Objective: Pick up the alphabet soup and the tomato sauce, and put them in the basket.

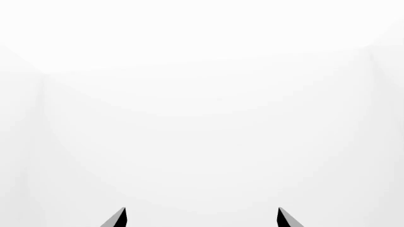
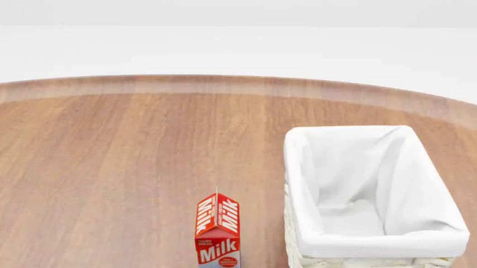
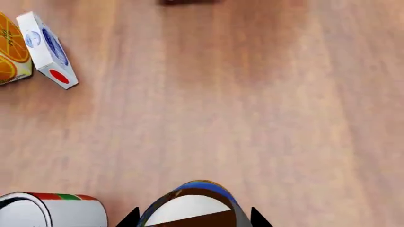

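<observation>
Right gripper (image 3: pixel 192 220) jaws spread wide around the alphabet soup (image 3: pixel 189 205), grip unconfirmed; tomato sauce (image 3: pixel 54 210) just beside, could get knocked; left gripper (image 1: pixel 200 218) open, holding nothing; basket (image 2: pixel 358 137) has 0 cans.

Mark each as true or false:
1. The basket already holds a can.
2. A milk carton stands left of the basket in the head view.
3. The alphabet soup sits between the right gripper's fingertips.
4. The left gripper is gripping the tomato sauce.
1. False: the basket shows only its white liner.
2. True: the milk carton is upright there.
3. True: the alphabet soup lies between the right gripper tips.
4. False: the left gripper is open, holding nothing; the tomato sauce stands beside the soup.
</observation>
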